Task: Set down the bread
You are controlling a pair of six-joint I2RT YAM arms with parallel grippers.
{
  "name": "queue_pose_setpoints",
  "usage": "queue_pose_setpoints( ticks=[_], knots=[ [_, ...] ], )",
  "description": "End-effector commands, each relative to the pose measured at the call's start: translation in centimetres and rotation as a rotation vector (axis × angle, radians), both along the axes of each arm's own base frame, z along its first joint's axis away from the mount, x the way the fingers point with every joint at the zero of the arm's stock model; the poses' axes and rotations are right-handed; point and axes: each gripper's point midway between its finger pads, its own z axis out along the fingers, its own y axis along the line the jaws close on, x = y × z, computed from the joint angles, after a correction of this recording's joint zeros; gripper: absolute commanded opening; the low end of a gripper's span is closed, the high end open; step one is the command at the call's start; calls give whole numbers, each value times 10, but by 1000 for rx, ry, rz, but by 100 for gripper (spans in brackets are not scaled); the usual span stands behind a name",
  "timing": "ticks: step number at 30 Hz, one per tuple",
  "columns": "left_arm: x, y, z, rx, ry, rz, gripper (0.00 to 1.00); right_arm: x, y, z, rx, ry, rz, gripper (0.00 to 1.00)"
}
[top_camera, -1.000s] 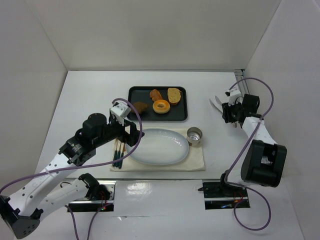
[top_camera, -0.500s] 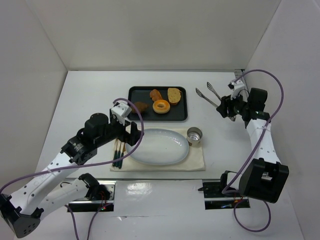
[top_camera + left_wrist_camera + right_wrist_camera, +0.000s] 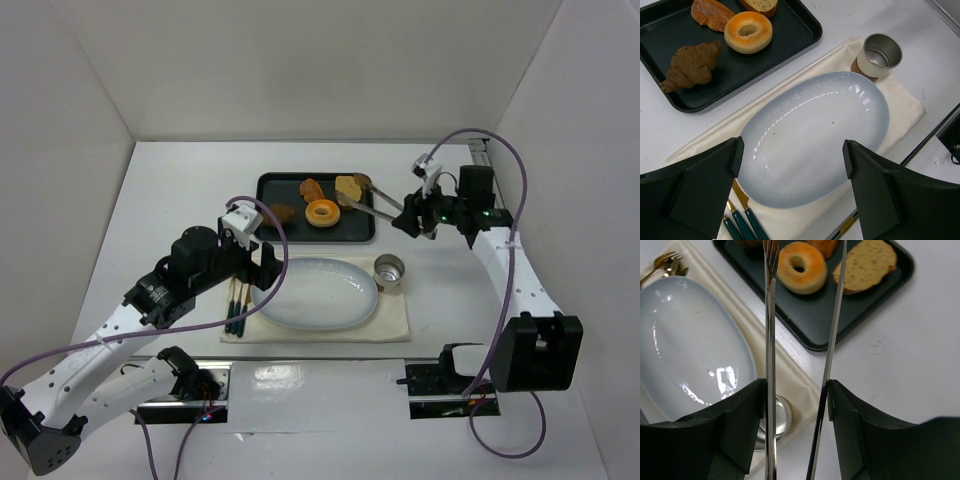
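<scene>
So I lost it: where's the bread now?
Top view: the bread is on the tray behind the plate, between the croissant and the toast, left of the tongs.

Sitting toward the back of the bench (image 3: 180, 190): the tray (image 3: 290, 190). Lying in it: a lumpy pastry (image 3: 282, 213) at the left, the bread (image 3: 322, 212) just right of that, an oblong piece (image 3: 313, 188) behind the bread, a flat slice (image 3: 347, 188) at the back right. Spreading in front of the tray: a cloth (image 3: 395, 322), carrying cutlery (image 3: 237, 305) at its left, a plate (image 3: 315, 292) in the middle, a cup (image 3: 389, 271) beside the plate's right end. Reaching over the tray's right end: tongs (image 3: 378, 205).
</scene>
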Motion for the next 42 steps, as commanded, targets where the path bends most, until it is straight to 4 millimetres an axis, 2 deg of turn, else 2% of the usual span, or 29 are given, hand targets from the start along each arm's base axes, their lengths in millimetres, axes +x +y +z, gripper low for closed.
queue_pose_setpoints(
  ticks=[1,3,11,15,18,19,21,23,27,28,29,30,39,42],
  knots=[
    [7,0,7,-6,-48,9,100,4,30,3,19,17,81,61],
    [7,0,8,-14,-58,9,100,8,47,-9,4,39,121,61],
    [7,1,8,-7,-64,6,100,34,65,-31,-39,69,137,61],
    [7,1,8,-7,-64,6,100,46,65,-38,-51,65,133,61],
    [7,1,8,-7,-64,6,100,53,65,-35,-57,50,125,61],
    [7,1,8,-7,-64,6,100,54,65,-42,-58,66,125,61],
    [7,1,8,-7,-64,6,100,62,65,-40,-64,52,116,61],
    [7,1,8,-7,-64,6,100,68,66,-48,-65,67,117,61],
    [7,1,8,-7,-64,6,100,80,64,-50,-78,60,100,61],
    [7,1,8,-7,-64,6,100,80,64,-57,-80,77,100,60],
    [7,1,8,-7,-64,6,100,83,65,-51,-78,64,100,60],
    [7,1,8,-7,-64,6,100,87,65,-57,-80,76,100,60],
    [8,2,8,-4,-65,15,100,96,70,-72,-106,120,129,59],
    [8,2,8,-4,-65,15,100,97,69,-70,-119,126,142,58]
  ],
)
